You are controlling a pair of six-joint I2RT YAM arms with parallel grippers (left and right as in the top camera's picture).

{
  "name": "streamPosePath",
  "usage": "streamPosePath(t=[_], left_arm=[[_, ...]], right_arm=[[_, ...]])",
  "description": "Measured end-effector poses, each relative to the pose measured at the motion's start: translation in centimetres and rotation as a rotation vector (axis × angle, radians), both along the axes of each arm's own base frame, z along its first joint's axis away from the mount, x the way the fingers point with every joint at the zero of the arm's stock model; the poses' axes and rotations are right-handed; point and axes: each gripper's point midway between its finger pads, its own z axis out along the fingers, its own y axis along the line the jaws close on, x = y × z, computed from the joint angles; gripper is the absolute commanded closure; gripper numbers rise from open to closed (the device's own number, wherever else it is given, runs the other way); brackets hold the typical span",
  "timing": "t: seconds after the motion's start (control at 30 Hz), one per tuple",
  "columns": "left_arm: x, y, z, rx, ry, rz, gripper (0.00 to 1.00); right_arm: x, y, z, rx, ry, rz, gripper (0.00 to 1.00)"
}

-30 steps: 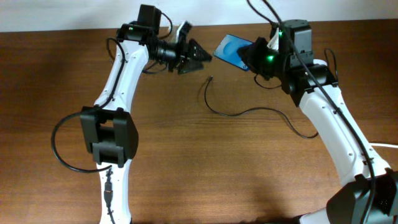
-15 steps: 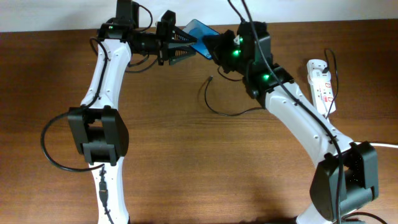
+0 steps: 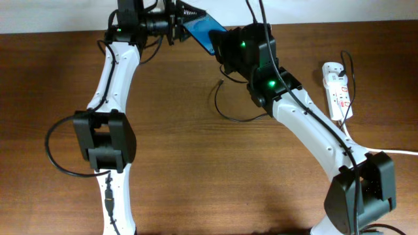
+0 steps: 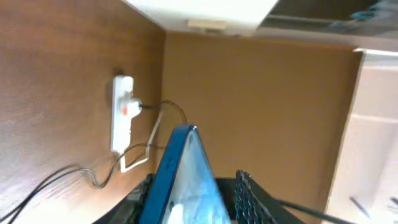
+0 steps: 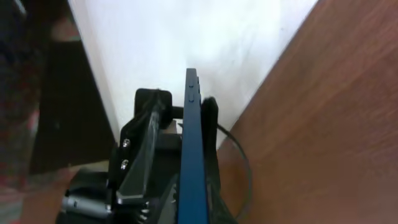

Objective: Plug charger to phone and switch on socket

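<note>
The phone (image 3: 204,27), blue, is held in the air at the table's far edge. My right gripper (image 3: 223,44) is shut on its right end. My left gripper (image 3: 191,15) is open, its fingers straddling the phone's left end. In the left wrist view the phone (image 4: 186,177) stands between my fingers (image 4: 249,199). In the right wrist view the phone (image 5: 192,137) is edge-on, with a gap to one left finger (image 5: 146,143). The charger cable (image 3: 228,116) lies curved on the table, its tip (image 3: 221,83) free. The socket (image 3: 336,88) lies at the right and also shows in the left wrist view (image 4: 122,112).
The socket's thick white cord (image 3: 392,151) runs off the right edge. A white wall (image 3: 366,10) borders the table's far edge. Both arms' bases stand near the front edge, with a black robot cable loop (image 3: 55,150) at the left.
My right gripper carried the phone left and toward the far edge. My left gripper moved back and left with it, and its open fingers now straddle the phone.
</note>
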Motion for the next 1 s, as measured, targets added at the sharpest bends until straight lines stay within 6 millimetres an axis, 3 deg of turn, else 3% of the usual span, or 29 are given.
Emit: streamPosePath(t=[0.1,0.27,0.47,0.5,0.53,0.57,0.7,0.77,0.8,0.83,0.87,0.93,1.0], left_arm=[[0.8,-0.4,1.6,-0.053,-0.009,0.017,0.60],[1.1,-0.8,1.4,-0.064,0.041,0.037,0.60],[1.6,-0.7,1.4,-0.070,0.077,0.075,0.73],[1.7,-0.8,1.3,-0.070,0.081,0.081,0.78],[1.8,-0.9,1.3,-0.070,0.084,0.087,0.96],[1.8,-0.9,1.3,-0.070,0.091,0.091,1.00],[1.9,-1.2,1.2,-0.072,0.101,0.098,1.00],[1.9,-1.2,1.2,-0.071,0.101,0.099,1.00],[1.9,-1.2,1.1,-0.069,0.097,0.100,1.00],[1.9,-1.3,1.1,-0.068,0.091,0.099,1.00],[2.1,-1.5,1.1,-0.067,0.092,0.109,1.00],[2.4,-1.3,1.1,-0.065,0.096,0.133,1.00],[2.5,-0.8,1.1,-0.063,0.084,0.134,1.00]], right_arm=[[0.2,0.1,1.0,0.046,-0.010,-0.007,0.96],[1.0,1.0,0.7,0.097,-0.028,0.015,0.96],[1.3,1.1,1.0,0.105,-0.044,-0.010,0.96],[1.3,1.0,1.0,0.106,-0.044,-0.016,0.96],[1.4,1.0,1.0,0.106,-0.046,-0.022,0.96],[1.4,0.9,1.1,0.110,-0.048,-0.026,0.96],[1.6,0.8,1.4,0.148,-0.035,-0.050,0.95],[1.6,0.8,1.4,0.148,-0.036,-0.051,0.78],[1.6,0.7,1.4,0.132,-0.046,-0.050,0.64],[1.6,0.8,1.3,0.120,-0.052,-0.046,0.42],[1.3,1.1,0.7,0.093,-0.045,-0.038,0.33],[1.0,1.9,0.4,0.030,-0.077,0.002,0.20],[1.0,1.8,0.4,-0.026,-0.116,0.036,0.19]])
